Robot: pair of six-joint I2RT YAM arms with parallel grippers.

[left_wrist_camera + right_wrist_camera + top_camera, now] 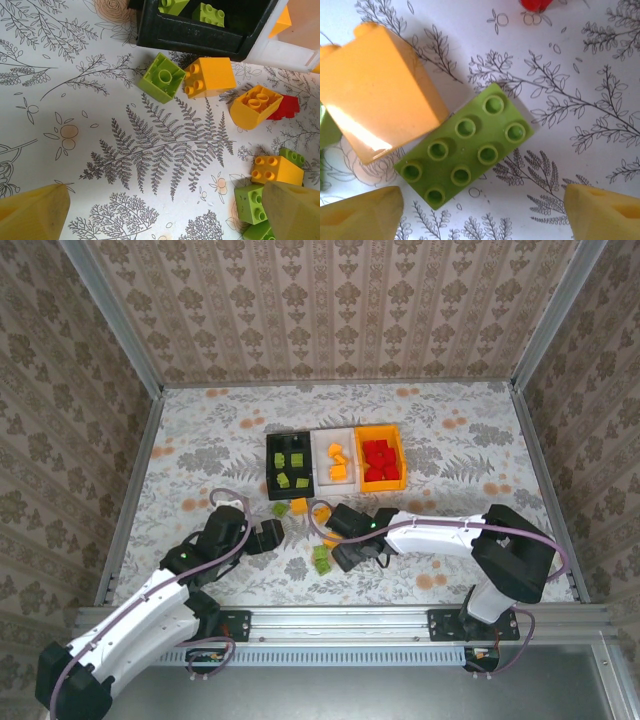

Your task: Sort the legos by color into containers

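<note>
Three bins stand joined in a row toward the back of the leaf-patterned tabletop (200,440). The black bin (270,465) on the left holds green legos (291,462). The white bin (322,465) in the middle holds orange-yellow legos (338,472), and the orange bin (399,455) on the right is packed with red legos (377,455).

More bricks lie loose on the tabletop in front of the bins, between the two arms. Just before the black bin's front wall, a green square brick (162,77) lies upside down, touching an orange-yellow square brick (210,76) on its right. Near them a tipped orange-yellow brick (255,106) leans against a red brick (285,107). Closer in is a small cluster (270,190) of orange-yellow and green pieces.

The left hand (162,215) hangs low over bare tabletop with its fingers (32,212) spread wide and nothing between them. The cluster sits right by its right finger.

The right hand (482,215) is spread too, gripping nothing. Just ahead of its fingers (605,210) a green eight-stud brick (465,152) lies flat and slantwise, studs up. One long side of it touches a big orange-yellow block (380,105). A bit of red (535,4) shows at the far edge of that wrist view.

From above, both hands point in toward the loose pile from either side, close to one another.
</note>
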